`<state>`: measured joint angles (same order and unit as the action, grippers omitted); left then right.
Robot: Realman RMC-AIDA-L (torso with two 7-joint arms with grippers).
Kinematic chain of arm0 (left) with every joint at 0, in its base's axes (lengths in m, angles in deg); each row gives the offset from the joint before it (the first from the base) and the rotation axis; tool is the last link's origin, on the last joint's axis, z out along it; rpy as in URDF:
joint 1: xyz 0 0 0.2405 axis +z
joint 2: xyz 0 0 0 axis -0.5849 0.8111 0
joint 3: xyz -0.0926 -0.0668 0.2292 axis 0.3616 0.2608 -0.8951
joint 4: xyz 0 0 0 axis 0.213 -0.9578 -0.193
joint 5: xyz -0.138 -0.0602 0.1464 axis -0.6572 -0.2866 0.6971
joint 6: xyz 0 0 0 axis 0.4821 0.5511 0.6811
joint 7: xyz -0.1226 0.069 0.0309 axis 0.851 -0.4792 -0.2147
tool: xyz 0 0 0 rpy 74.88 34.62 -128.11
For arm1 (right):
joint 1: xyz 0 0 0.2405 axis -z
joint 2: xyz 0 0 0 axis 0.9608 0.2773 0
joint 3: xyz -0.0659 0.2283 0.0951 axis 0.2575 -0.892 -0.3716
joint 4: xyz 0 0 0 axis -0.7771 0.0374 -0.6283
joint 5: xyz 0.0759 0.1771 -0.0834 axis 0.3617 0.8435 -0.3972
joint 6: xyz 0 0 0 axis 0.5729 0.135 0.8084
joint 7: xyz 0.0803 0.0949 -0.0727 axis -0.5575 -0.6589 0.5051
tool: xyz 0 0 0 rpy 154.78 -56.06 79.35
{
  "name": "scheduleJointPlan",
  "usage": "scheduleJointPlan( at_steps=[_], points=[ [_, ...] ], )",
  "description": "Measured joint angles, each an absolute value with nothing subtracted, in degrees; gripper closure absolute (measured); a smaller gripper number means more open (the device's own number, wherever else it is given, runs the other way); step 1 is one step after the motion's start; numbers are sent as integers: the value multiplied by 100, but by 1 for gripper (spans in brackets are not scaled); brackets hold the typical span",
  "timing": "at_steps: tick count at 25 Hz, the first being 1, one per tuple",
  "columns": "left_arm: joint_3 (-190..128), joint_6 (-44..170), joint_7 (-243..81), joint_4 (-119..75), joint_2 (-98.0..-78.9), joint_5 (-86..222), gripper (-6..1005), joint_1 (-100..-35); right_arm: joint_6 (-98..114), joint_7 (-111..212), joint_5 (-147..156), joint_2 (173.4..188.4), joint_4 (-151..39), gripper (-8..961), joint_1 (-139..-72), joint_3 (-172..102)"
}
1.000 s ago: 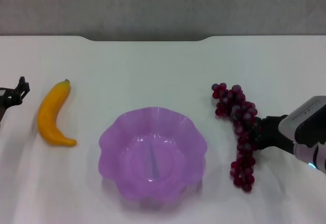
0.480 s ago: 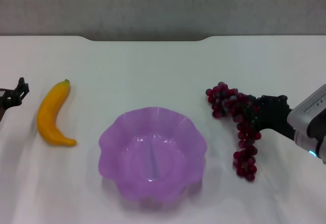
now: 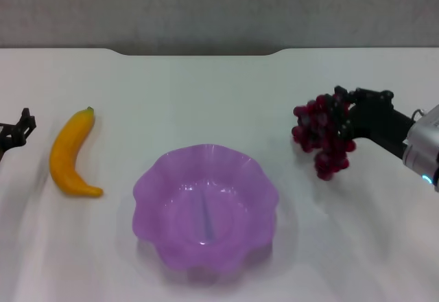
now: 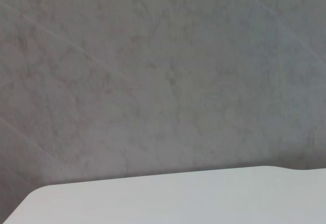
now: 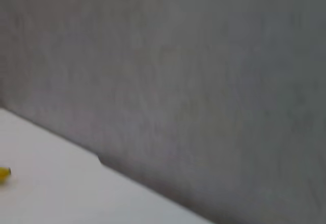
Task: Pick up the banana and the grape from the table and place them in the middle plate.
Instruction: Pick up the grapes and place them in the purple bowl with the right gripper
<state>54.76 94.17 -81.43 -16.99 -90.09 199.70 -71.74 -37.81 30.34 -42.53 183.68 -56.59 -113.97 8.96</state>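
Right claw (image 3: pixel 345 120) has lifted the long bunch of dark red-purple grapes (image 3: pixel 322 137) off the white tabletop (image 3: pixel 206 89) since a second ago, clamped on it, now hanging right of the translucent purple scalloped plate (image 3: pixel 205 208), so carry-over comes next. Curved yellow banana (image 3: pixel 71 154) lies untouched left of the plate, left claw (image 3: pixel 15 132) parked beside it, can't tell its opening. Only the head view shows the grasp; the right wrist view catches just a yellow sliver of banana.

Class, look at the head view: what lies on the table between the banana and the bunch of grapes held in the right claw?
The middle plate, standing empty between the banana and the grape.
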Motion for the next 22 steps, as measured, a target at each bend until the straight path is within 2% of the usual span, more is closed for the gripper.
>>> scheduleJointPlan(
  at_steps=[13, 22],
  points=[
    [5476, 9416, -8160, -1715, -9006, 19970, 120, -7166, -5173, 2279, -4357, 18350, -5049, 762, -11726, 1056],
    [5476, 9417, -8169, -1688, -9007, 19970, 120, -7156, -5279, 1297, -4530, 18366, -4874, 740, -12093, 2391]
  ],
)
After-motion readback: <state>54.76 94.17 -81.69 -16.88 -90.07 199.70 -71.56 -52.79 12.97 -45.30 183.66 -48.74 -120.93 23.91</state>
